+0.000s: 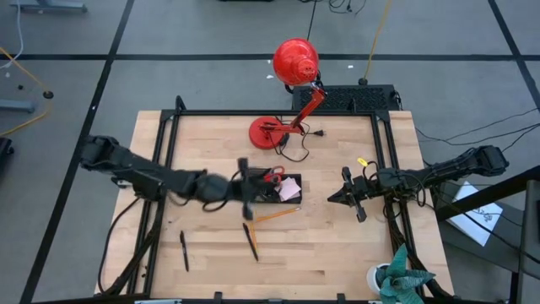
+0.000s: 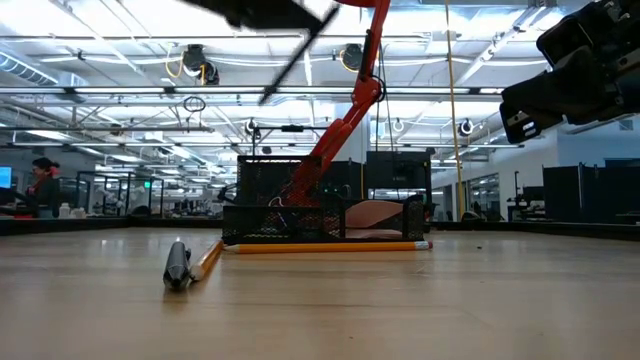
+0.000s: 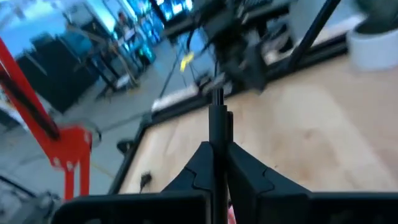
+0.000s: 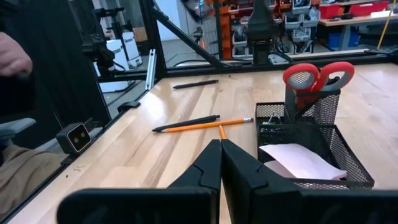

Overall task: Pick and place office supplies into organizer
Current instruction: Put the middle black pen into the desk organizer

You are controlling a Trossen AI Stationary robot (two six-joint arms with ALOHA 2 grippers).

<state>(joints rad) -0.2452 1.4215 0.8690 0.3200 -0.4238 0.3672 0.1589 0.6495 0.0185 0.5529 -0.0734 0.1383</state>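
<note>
L gripper (image 1: 245, 187) is clamped on a slim black pen (image 3: 217, 124), right over the black mesh organizer (image 4: 314, 155); R gripper (image 1: 344, 197), jaws together w/ nothing held, waits off to the organizer's side. Already in: red-handled scissors (image 4: 317, 76) + pink sticky-note pad (image 4: 301, 162). Left, by my read: orange pencils (image 1: 276, 214) just beside the organizer, two more black pens (image 1: 183, 250) on the wood table (image 1: 337, 245) well apart from either gripper.

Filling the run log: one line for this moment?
left gripper: shut on black pen, above black mesh organizer | right gripper: shut, idle | red-handled scissors: in organizer
</note>
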